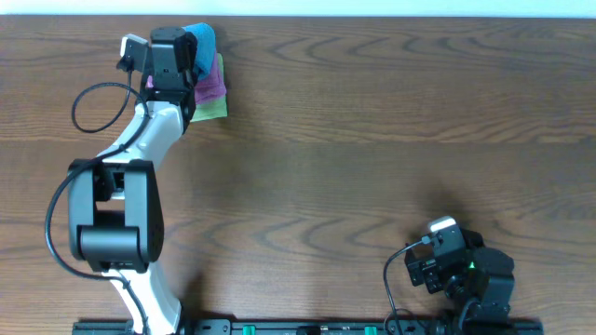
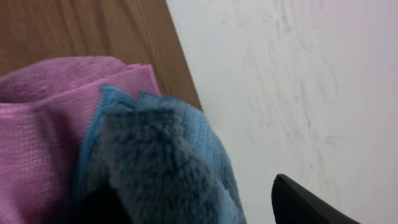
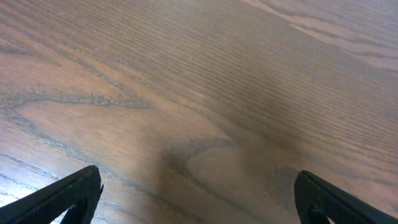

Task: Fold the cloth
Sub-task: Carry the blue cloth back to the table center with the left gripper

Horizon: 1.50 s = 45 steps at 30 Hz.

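The desk (image 1: 372,140) is dark wood with strong grain, and a pale wall (image 1: 372,7) runs along its far edge. The left arm (image 1: 140,158) rises from a base at the near left corner and reaches to the far left part of the desk. The right arm (image 1: 475,274) sits folded at the near right corner, well apart from the cloths.

Three cloths lie stacked close to the far edge, left of centre. The cloth (image 1: 203,39) is sky-blue, bunched, and lies on top at the far end of the stack. Beneath it is a pink cloth (image 1: 212,84), with a light green cloth (image 1: 214,108) showing at the near end.

The left tool (image 1: 186,51) hangs directly over the blue cloth. In the left wrist view, one finger (image 2: 305,202) stands clear of the fabric with bare wall between them, so the jaws are apart and not clamped.

The right tool (image 3: 199,199) has its jaws spread wide over bare desk, gripping nothing.
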### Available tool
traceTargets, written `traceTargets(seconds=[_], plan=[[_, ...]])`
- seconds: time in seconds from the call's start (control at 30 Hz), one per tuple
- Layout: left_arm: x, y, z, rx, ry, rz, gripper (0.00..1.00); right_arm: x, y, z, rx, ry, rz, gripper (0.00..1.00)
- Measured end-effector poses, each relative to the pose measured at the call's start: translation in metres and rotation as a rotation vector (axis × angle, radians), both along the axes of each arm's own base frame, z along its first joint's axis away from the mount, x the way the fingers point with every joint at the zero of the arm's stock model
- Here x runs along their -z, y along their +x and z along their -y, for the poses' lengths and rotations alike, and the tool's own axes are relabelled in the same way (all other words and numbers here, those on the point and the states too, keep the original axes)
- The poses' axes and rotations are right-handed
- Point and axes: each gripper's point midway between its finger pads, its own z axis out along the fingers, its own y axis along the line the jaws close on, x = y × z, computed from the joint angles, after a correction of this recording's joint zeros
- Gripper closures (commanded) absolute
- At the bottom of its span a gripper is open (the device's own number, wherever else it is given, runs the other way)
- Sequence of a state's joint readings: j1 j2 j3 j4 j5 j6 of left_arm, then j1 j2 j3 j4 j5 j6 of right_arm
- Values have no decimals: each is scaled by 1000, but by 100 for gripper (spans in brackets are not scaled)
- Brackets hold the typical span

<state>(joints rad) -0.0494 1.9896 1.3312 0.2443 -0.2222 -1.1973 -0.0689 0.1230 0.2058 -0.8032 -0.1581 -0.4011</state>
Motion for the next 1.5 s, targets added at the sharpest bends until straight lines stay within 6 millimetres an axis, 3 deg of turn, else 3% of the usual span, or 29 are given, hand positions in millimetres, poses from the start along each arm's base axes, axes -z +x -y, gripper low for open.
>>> traceTargets(seconds=[0.1,0.13,0.17,0.2,0.23,0.27,0.43,0.57,0.7,0.87,1.0,1.07,1.13,1.27,1.4,1.5], plan=[[10,4,4,-5,-11,3,22,0,0,0,0,0,0,1],[16,4,6,-7,-20,-5,28,0,0,0,0,0,0,1],[22,4,8,-13,-30,-13,39,0,0,0,0,-1,0,1],[29,4,9,-18,-40,-21,74,0,0,0,0,-1,0,1],[33,4,10,-24,-49,-27,90,0,0,0,0,0,0,1],[39,4,12,-26,-57,-34,94,0,0,0,0,0,0,1],[47,4,11,-51,-85,-36,94,0,0,0,0,0,0,1],[26,15,11,-59,-112,66,94,0,0,0,0,0,0,1],[-13,31,14,-46,-137,242,94,0,0,0,0,-1,0,1],[-83,41,30,-7,-223,549,94,0,0,0,0,0,0,1],[-97,38,74,60,-290,603,94,0,0,0,0,0,1,1],[-86,33,117,122,-315,549,94,0,0,0,0,0,0,1],[-69,25,158,182,-322,467,94,0,0,0,0,-1,0,1],[-16,-7,232,278,-292,230,94,0,0,0,0,0,0,1],[41,-55,275,324,-189,-19,94,0,0,0,0,-1,1,1],[62,-81,292,346,-126,-112,94,0,0,0,0,0,1,1]])
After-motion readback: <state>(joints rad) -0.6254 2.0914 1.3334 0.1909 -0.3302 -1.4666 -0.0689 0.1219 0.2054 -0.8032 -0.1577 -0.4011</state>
